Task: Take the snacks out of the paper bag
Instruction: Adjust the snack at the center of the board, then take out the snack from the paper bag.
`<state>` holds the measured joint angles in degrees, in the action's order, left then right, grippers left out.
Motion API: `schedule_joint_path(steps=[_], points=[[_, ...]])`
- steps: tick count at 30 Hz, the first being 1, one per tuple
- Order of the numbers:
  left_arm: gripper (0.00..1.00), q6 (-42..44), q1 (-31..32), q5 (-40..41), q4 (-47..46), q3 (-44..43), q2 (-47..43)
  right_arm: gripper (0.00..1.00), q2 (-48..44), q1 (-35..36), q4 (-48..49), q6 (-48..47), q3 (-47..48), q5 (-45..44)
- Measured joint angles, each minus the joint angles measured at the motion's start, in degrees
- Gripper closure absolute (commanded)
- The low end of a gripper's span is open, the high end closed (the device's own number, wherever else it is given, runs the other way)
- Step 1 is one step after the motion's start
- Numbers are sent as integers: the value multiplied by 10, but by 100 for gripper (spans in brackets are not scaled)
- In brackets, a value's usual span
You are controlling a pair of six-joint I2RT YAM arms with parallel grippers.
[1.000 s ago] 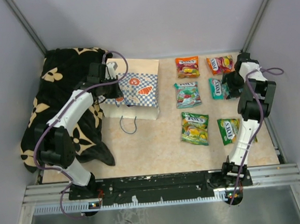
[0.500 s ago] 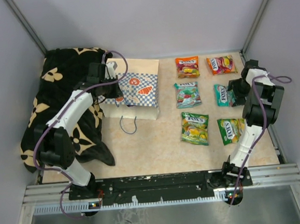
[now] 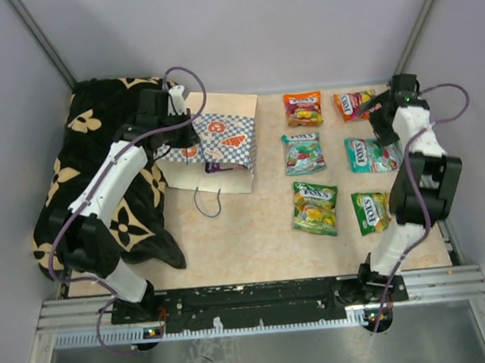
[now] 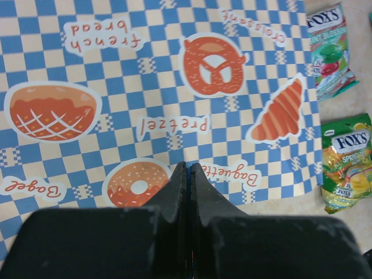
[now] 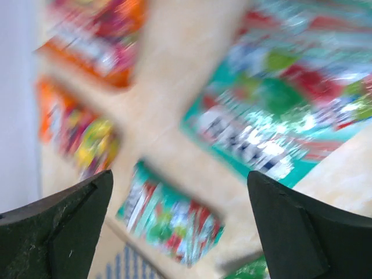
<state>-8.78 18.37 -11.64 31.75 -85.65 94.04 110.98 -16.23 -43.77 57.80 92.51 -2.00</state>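
1. Top view: the paper bag point(image 3: 228, 153) lies at the tabletop's point(image 3: 256, 248) back-left, beside the black cloth point(image 3: 98, 159). Six snacks point(image 3: 315, 208) are spread over the right half.
2. Left wrist: the left gripper point(image 4: 187, 170) is pinched tight together at the bag's checkered edge. I can't tell if it is nipping paper.
3. Right wrist: blurry! The right gripper point(image 5: 179, 174) is spread wide and empty above a teal packet point(image 5: 279, 104).

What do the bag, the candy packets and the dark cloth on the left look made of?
Bag: paper, matte, with a flat printed checker pattern and crisp straight edges.
Candy packets: probably plastic film, glossy, showing bright highlights and crinkles.
Cloth: soft, plush-looking fabric, lying in loose folds; the fibre cannot be told.
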Motion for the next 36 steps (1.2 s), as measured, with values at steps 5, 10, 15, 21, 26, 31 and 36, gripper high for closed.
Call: schedule_joint_path(steps=[5,10,15,21,26,31,36], points=[[100,-1,48,29,4,-12,-25,1,-325,123,289,-53,-303,85],[100,-5,120,64,5,-35,-29,6,-554,365,448,-35,-499,52],[100,-13,168,92,2,-54,-31,11,-625,535,563,82,-670,-48],[100,-33,179,115,-17,-54,-49,18,-571,685,680,195,-732,-162],[100,-40,190,125,-37,-54,-59,26,-410,693,790,276,-716,-232],[100,-43,197,130,-40,-50,-50,33,-256,669,841,336,-645,-272],[100,-45,199,127,-48,-47,-29,38,-101,610,938,384,-584,-268]])
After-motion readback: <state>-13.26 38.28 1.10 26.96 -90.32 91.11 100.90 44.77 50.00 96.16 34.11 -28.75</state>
